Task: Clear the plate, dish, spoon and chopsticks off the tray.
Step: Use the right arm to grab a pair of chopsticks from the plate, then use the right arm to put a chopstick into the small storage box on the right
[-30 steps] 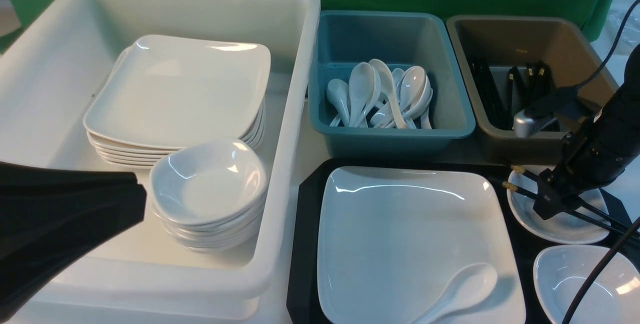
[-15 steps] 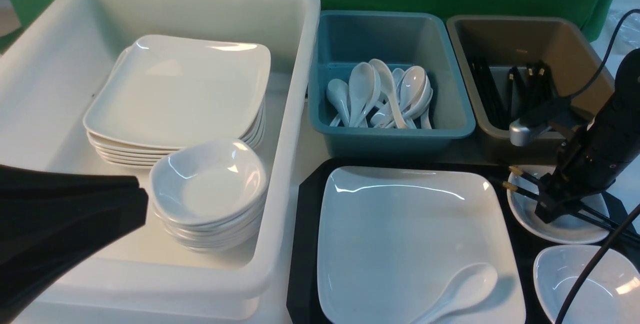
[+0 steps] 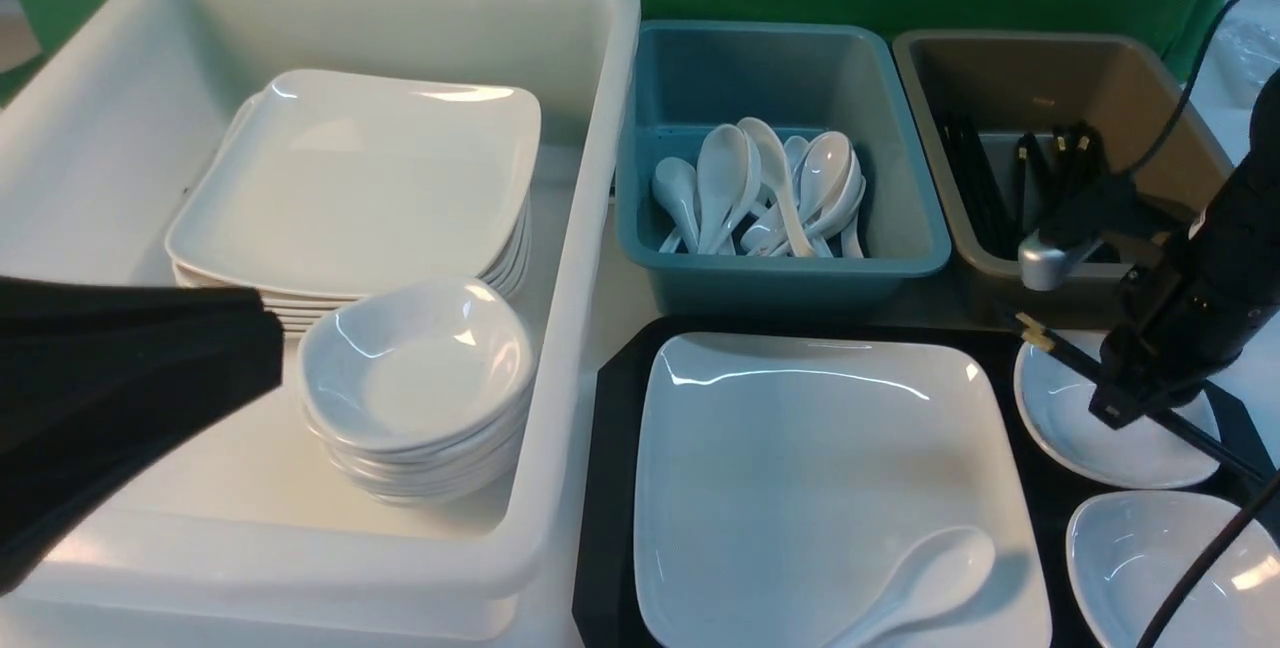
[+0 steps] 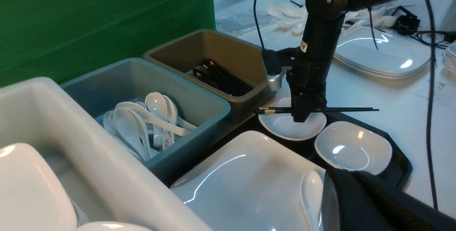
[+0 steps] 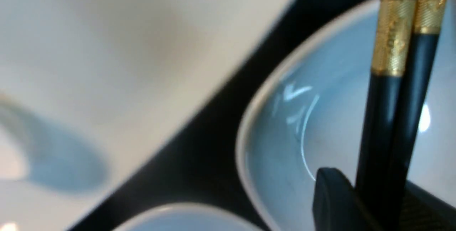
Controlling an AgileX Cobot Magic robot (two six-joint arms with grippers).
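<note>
Front view, right gripper (image 3: 1118, 406): you have it pinching the chopsticks (image 3: 1060, 353) partway along their length.
Front view, chopsticks: the pair slants over the round dish (image 3: 1070, 428), gold caps toward the brown tub (image 3: 930, 128).
Front view, plate (image 3: 800, 468): it lies flat on the tray (image 3: 610, 488) with the spoon (image 3: 920, 578) resting on its near corner.
Front view, second dish (image 3: 1130, 568): it sits on the tray just beside the round dish, nearer to you.
Front view, left gripper (image 3: 130, 398): your left tool shows as one dark wedge over the white tub (image 3: 590, 228), fingers pressed together and holding nothing.
Left wrist view, chopsticks (image 4: 342, 109): they lie level in the right gripper (image 4: 301, 115), clear of the round dish (image 4: 285, 127) beneath them.
Left wrist view, spoon (image 4: 311, 195): bowl up on the plate (image 4: 242, 181), well away from the left gripper (image 4: 374, 202).
Right wrist view, chopsticks (image 5: 388, 99): both sticks run side by side and touching, gold bands staggered.
Right wrist view, fingers (image 5: 331, 199): one dark pad presses against the sticks; you cannot see the other one here.
Right wrist view, round dish (image 5: 320, 124): it lies under the sticks, with a strip of tray (image 5: 199, 142) between it and the plate (image 5: 142, 45).
</note>
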